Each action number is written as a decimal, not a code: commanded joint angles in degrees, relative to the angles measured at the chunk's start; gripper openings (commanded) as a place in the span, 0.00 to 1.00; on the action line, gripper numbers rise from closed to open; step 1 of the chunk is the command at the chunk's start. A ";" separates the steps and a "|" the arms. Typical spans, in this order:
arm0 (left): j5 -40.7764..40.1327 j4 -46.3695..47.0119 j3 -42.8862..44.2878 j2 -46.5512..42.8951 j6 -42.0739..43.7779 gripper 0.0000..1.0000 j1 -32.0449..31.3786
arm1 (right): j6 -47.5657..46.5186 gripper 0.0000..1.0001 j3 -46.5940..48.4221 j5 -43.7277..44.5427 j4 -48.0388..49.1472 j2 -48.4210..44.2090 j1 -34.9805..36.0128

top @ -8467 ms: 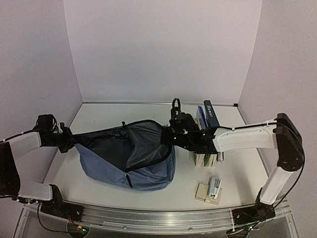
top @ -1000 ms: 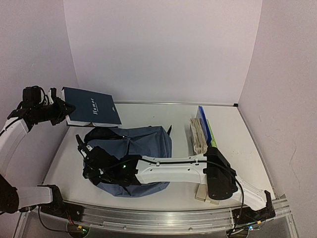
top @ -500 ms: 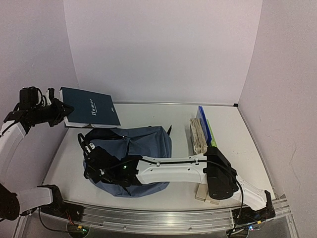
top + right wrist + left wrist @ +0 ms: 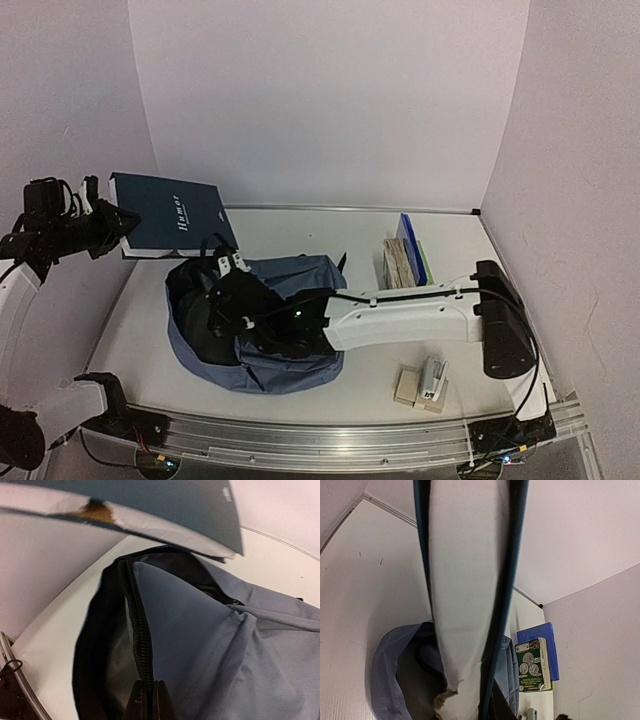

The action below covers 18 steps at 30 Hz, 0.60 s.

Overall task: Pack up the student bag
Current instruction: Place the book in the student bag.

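Right gripper (image 4: 228,266) is shut tight on the black zipper (image 4: 141,645) at the edge of the student bag's (image 4: 300,290) mouth. You can see its two fingers (image 4: 159,702) pressed together on that edge in the right wrist view. The big blue bag lies on the white table (image 4: 130,340), in the middle and a bit to the left. Its mouth is wide open and dark inside, and it faces left.

To the right of the bag, near the front edge, a small stapler (image 4: 433,376) sits on some wooden blocks (image 4: 407,386). Farther back on the right, a row of books (image 4: 405,265) stands together.

Far back on the left, the left gripper (image 4: 100,216) is clamped on one end of a dark blue book (image 4: 175,213). It holds the book up in the air, just past the bag's open mouth. One corner of its pages looks torn.
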 commanded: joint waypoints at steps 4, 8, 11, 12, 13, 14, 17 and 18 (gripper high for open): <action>-2.72 -3.38 -2.56 -8.34 -4.10 0.00 0.06 | 6.55 0.00 -10.14 9.22 7.33 -13.02 -2.09; -5.27 -6.97 -4.23 -12.18 -5.46 0.00 0.09 | 7.84 0.00 -13.00 12.92 10.91 -16.43 -2.09; -8.53 -10.32 -3.84 -14.42 -5.12 0.00 0.09 | 9.08 0.00 -14.73 16.15 12.78 -17.65 -2.09; -8.77 -11.53 -3.70 -14.67 -5.04 0.00 0.08 | 9.10 0.00 -14.59 16.75 12.85 -17.51 -2.09; -8.38 -12.37 -3.65 -14.61 -5.12 0.00 0.10 | 9.12 0.00 -14.27 17.26 12.91 -17.26 -2.09; -7.57 -13.11 -3.72 -14.43 -5.30 0.00 0.09 | 9.17 0.00 -13.87 17.73 12.96 -16.94 -2.09; -4.24 -14.56 -5.08 -14.24 -6.22 0.00 0.11 | 9.32 0.00 -12.46 18.58 12.96 -15.73 -2.09; -2.99 -14.68 -5.86 -14.42 -6.62 0.00 0.06 | 9.48 0.00 -12.11 18.70 12.96 -15.49 -2.09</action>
